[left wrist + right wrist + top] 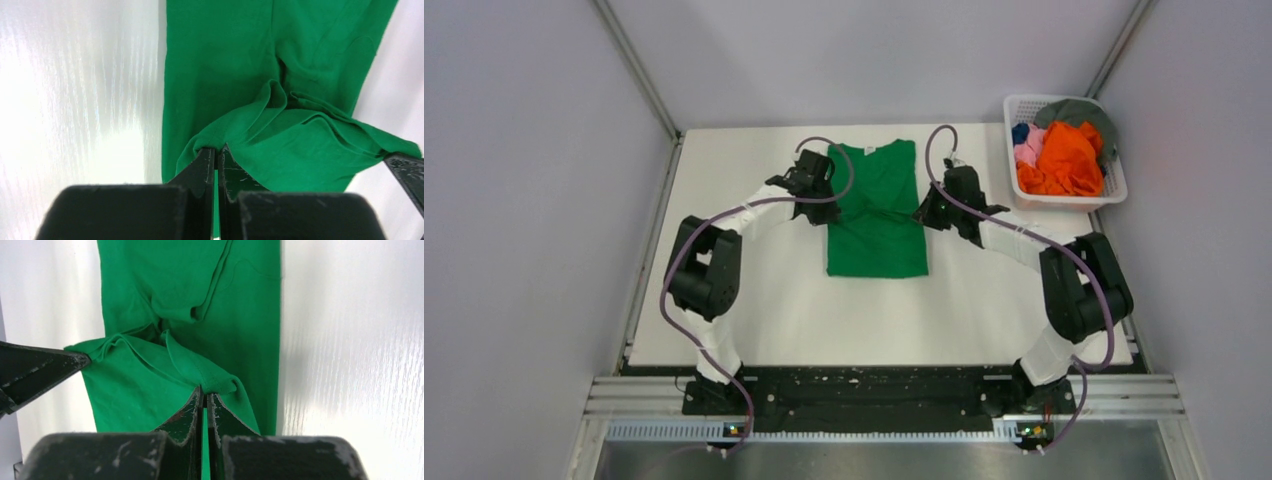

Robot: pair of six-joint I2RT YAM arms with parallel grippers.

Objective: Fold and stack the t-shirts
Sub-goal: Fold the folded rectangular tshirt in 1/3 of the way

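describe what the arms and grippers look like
The left arm and right arm have bulky black joints, white-wrapped links and a looping mauve cable each. The left gripper and right gripper have flat black tapered fingers, scuffed with pale scratches.

The right hand (204, 392) has its fingers pressed together on a raised fold of the green t-shirt (200, 290) at 6 o'clock. The left hand (75, 362) (tip only) meets the shirt's edge at 9 o'clock. Bare white surface (350, 365) lies at 3 o'clock.
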